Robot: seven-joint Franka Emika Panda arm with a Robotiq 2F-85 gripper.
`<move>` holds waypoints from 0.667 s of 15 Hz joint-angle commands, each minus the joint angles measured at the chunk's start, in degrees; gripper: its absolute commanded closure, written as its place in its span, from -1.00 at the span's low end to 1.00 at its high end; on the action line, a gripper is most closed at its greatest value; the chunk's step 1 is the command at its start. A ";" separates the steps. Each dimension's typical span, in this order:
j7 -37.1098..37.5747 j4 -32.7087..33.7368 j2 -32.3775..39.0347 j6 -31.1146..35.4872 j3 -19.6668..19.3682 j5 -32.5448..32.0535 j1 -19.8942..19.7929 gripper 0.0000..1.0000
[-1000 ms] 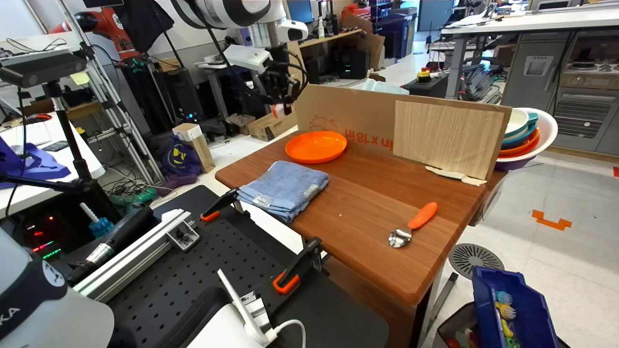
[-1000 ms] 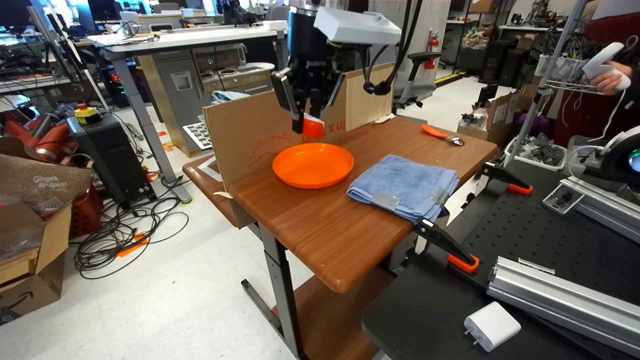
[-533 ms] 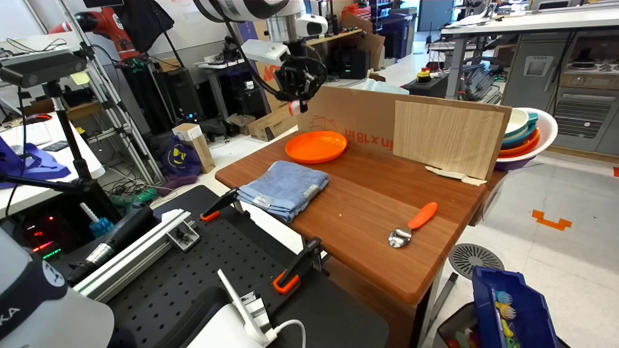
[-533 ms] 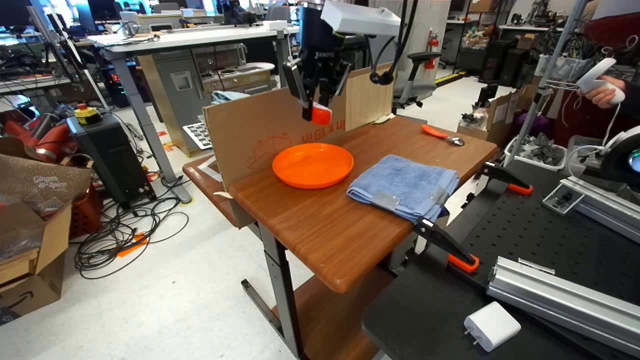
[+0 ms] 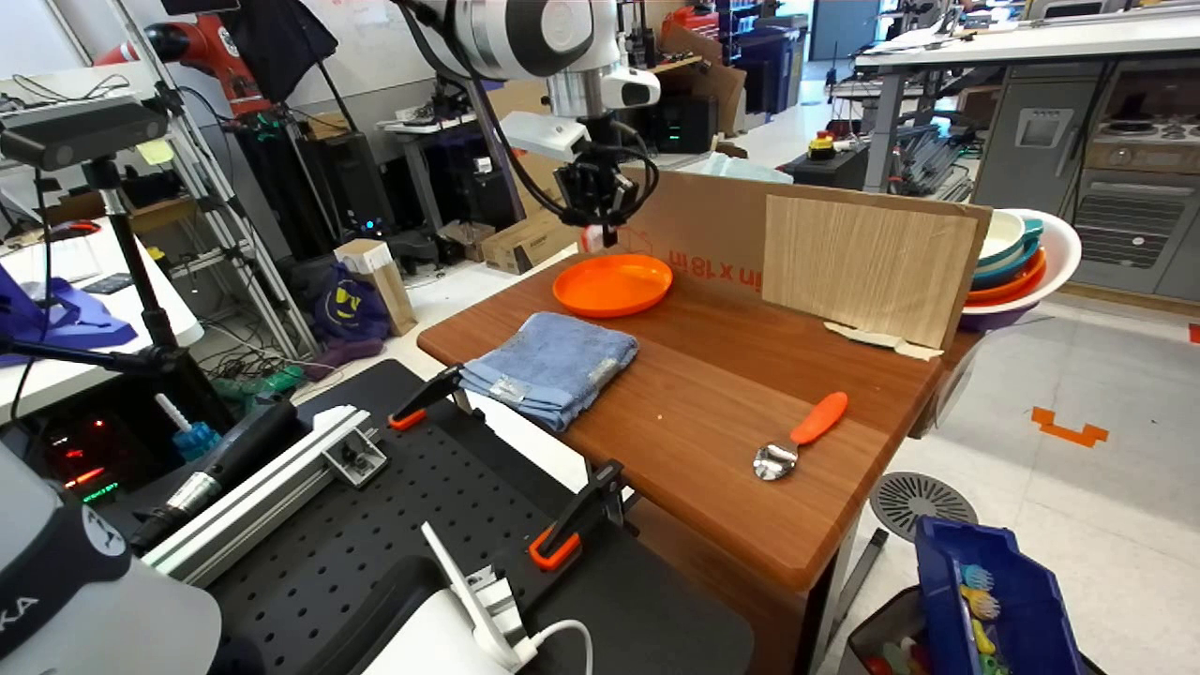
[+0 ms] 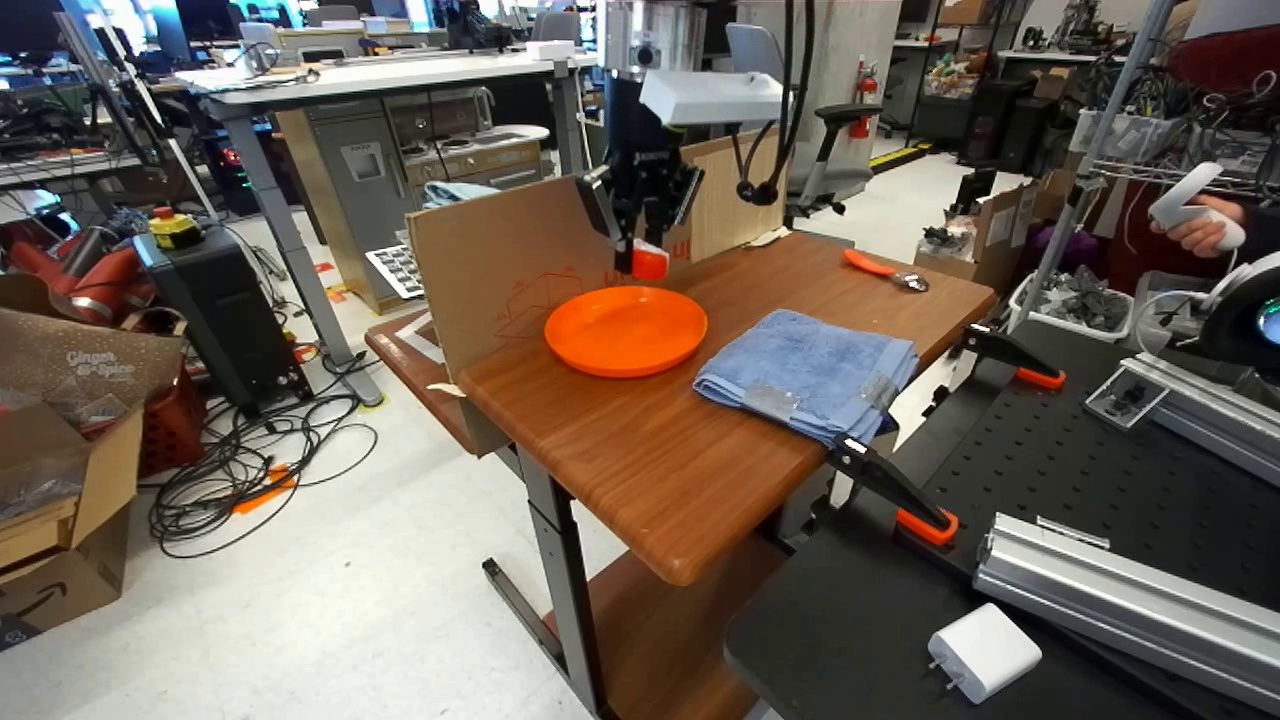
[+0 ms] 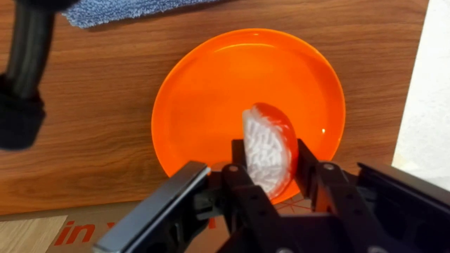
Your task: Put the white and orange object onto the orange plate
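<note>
The white and orange object (image 7: 263, 154) has a ridged white face and a smooth red-orange back. My gripper (image 7: 271, 151) is shut on it, one finger on each side. The orange plate (image 7: 207, 95) lies flat beneath it on the table with nothing on it. In an exterior view the held object (image 6: 651, 264) hangs from the gripper (image 6: 640, 250) above the far side of the plate (image 6: 625, 335), apart from it. The plate (image 5: 612, 289) also shows in an exterior view, with the gripper (image 5: 600, 236) over its back edge and the object (image 5: 592, 241) partly hidden by a finger.
A folded blue cloth (image 6: 810, 370) lies beside the plate. A cardboard wall (image 6: 520, 260) stands close behind the plate and gripper. An orange-handled spoon (image 5: 817, 419) lies at the table's other end. Clamps (image 5: 581, 516) grip the table edge. Stacked bowls (image 5: 1017, 258) stand behind the wall.
The gripper, holding the object, has moved to the right in both exterior views. Over the last half second it has also come down toward the plate. The plate and cloth have not moved.
</note>
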 commanded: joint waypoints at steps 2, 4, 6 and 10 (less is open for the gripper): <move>0.93 4.61 4.80 -2.01 -0.89 -1.51 -0.15 0.79; 0.80 5.56 6.44 -2.11 -1.02 -1.43 -0.09 0.79; 0.97 6.29 7.73 -2.07 -1.20 -1.58 0.13 0.79; 1.17 7.96 9.73 -2.07 -1.41 -1.62 0.30 0.79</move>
